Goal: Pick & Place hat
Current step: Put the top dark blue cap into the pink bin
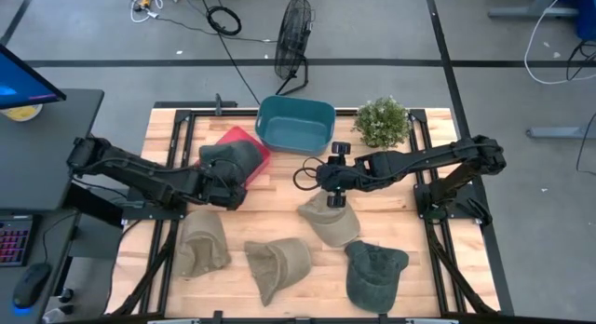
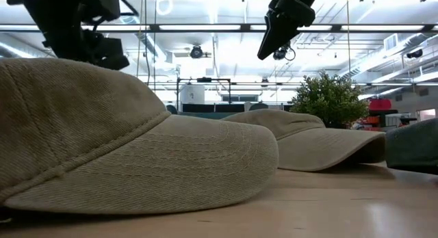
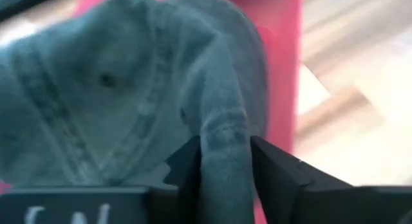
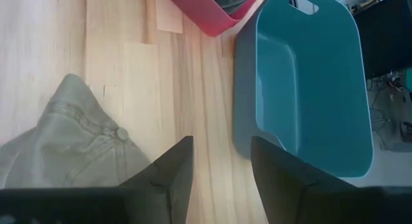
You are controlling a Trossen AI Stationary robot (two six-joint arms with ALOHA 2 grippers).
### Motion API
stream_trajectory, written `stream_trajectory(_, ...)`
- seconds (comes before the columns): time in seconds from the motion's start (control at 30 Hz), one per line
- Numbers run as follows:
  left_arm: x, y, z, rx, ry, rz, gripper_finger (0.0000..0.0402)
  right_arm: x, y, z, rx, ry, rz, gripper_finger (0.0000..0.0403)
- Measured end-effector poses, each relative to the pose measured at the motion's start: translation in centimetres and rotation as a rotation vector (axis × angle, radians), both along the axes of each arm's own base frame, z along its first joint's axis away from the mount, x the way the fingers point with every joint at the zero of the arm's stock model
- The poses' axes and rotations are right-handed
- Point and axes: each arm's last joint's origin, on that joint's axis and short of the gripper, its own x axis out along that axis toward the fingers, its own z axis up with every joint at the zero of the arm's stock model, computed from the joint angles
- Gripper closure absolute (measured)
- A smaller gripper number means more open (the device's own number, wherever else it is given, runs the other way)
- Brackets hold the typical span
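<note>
A dark green cap [image 1: 233, 158] sits over the red bin [image 1: 259, 147], and my left gripper [image 1: 226, 186] is opening around a fold of it at the bin's near-left side; the left wrist view fills with the cap [image 3: 129, 89]. My right gripper [image 1: 329, 178] hangs open above the bare wood between the teal bin [image 1: 296, 125] and a khaki cap [image 1: 330, 222], touching nothing. Three more caps lie on their crowns or brims near the table's near edge: khaki [image 1: 204, 242], khaki [image 1: 277, 263] and dark green [image 1: 374, 273]. My left gripper has a bunched fold of the dark green cap [image 3: 224, 153] between its two opening fingers [image 3: 188, 165]. The fingers come in low from the table's left. The rest of the cap spreads out ahead of them over the red bin [image 3: 283, 50]; whether it rests there cannot be told.
A small potted plant [image 1: 382, 121] stands at the far right of the table beside the teal bin. A coiled black cable [image 1: 305, 174] hangs by my right wrist. Bare wood lies in the table's middle, between the bins and the row of caps.
</note>
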Motion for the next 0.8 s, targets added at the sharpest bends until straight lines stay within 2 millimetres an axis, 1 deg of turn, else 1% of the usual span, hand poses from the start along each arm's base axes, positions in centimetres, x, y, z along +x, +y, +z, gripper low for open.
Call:
stream_trajectory(0.1, 0.5, -0.6, 1.2, -0.014, -0.017, -0.057, 0.0236, 0.0, 0.0, 0.0, -0.002, 0.001, 0.003, 0.0243)
stream_trajectory(0.2, 1.2, -1.0, 3.2, -0.009, -0.044, -0.109, 0.0227, 0.0, 0.0, 0.0, -0.002, 0.001, 0.003, 0.0243)
stream_trajectory(0.33, 1.7, -1.2, 6.1, 0.014, -0.036, -0.148, 0.0227, 0.0, 0.0, 0.0, -0.002, 0.002, 0.003, 0.0243)
stream_trajectory(0.43, 1.5, -0.9, 7.1, 0.077, 0.022, -0.172, 0.0242, 0.0, 0.0, 0.0, -0.002, 0.002, 0.003, 0.0243)
stream_trajectory(0.5, 1.3, -0.4, 7.3, 0.103, 0.048, -0.149, 0.0261, 0.0, 0.0, 0.0, -0.002, 0.002, 0.003, 0.0243)
stream_trajectory(0.6, 1.1, 0.6, 6.9, 0.108, 0.089, -0.103, 0.0305, 0.0, 0.0, 0.0, -0.002, 0.002, 0.003, 0.0243)
stream_trajectory(0.73, 0.7, 1.9, 5.5, 0.102, 0.131, -0.033, 0.0377, 0.0, 0.0, 0.0, 0.001, 0.0, -0.001, 0.0243)
stream_trajectory(0.8, 0.3, 2.5, 4.6, 0.091, 0.162, -0.001, 0.0393, 0.0, 0.0, 0.0, 0.001, -0.001, -0.002, 0.0243)
